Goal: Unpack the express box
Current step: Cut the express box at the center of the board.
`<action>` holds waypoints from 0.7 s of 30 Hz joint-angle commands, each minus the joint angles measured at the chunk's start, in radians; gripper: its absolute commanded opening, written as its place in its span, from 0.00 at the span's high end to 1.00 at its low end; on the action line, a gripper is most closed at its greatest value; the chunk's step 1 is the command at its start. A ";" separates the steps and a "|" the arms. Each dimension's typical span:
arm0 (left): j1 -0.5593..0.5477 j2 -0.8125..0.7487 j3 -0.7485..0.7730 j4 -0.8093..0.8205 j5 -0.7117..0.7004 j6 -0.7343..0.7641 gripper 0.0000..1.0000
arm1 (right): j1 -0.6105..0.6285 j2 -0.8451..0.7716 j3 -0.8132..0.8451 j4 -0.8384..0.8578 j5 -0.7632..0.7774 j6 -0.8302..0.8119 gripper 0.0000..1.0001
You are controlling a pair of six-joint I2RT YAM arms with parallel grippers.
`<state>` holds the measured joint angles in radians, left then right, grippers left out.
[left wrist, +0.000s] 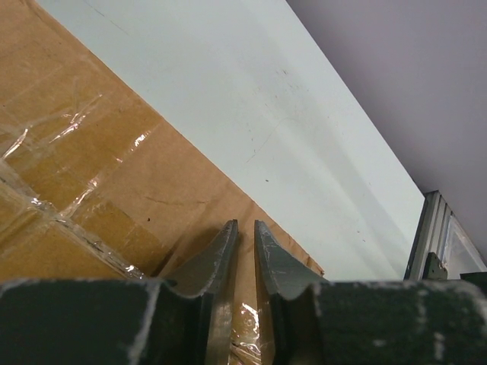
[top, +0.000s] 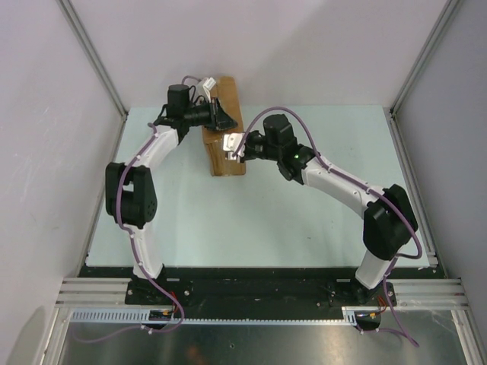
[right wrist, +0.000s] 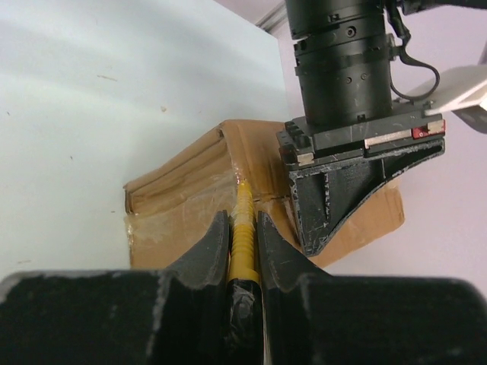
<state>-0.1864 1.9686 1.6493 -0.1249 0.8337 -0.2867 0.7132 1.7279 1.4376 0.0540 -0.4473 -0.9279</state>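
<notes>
The express box (top: pixel 222 163), a brown carton with clear tape over its seams, lies at the back of the table. Its top fills the left of the left wrist view (left wrist: pixel 91 175). My left gripper (top: pixel 219 115) is down on the middle of the box, its fingertips (left wrist: pixel 245 224) drawn together to a thin slit with only cardboard showing through. My right gripper (top: pixel 230 144) is over the middle of the box, shut (right wrist: pixel 243 217) on a yellow utility knife (right wrist: pixel 243 228). The knife's tip points at the taped seam on the box (right wrist: pixel 183 198), next to the left gripper's finger (right wrist: pixel 342 182).
The pale green table (top: pixel 304 213) stretches in front of and beside the box. White enclosure walls and metal posts (top: pixel 95 61) stand close behind and at both sides. The box's far end reaches the back wall.
</notes>
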 commanded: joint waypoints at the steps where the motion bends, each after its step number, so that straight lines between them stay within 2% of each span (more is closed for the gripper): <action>1: 0.016 0.085 -0.056 -0.165 -0.061 0.072 0.78 | 0.008 -0.047 -0.029 0.021 0.016 -0.146 1.00; 11: 0.021 0.116 -0.039 -0.189 -0.088 0.095 0.79 | 0.035 -0.088 -0.045 0.030 0.004 -0.241 1.00; 21: 0.027 0.127 -0.023 -0.196 -0.091 0.098 0.80 | 0.065 -0.068 -0.046 0.032 -0.022 -0.213 1.00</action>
<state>-0.1864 1.9919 1.6665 -0.1238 0.8501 -0.2756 0.7708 1.6775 1.3911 0.0566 -0.4538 -1.1378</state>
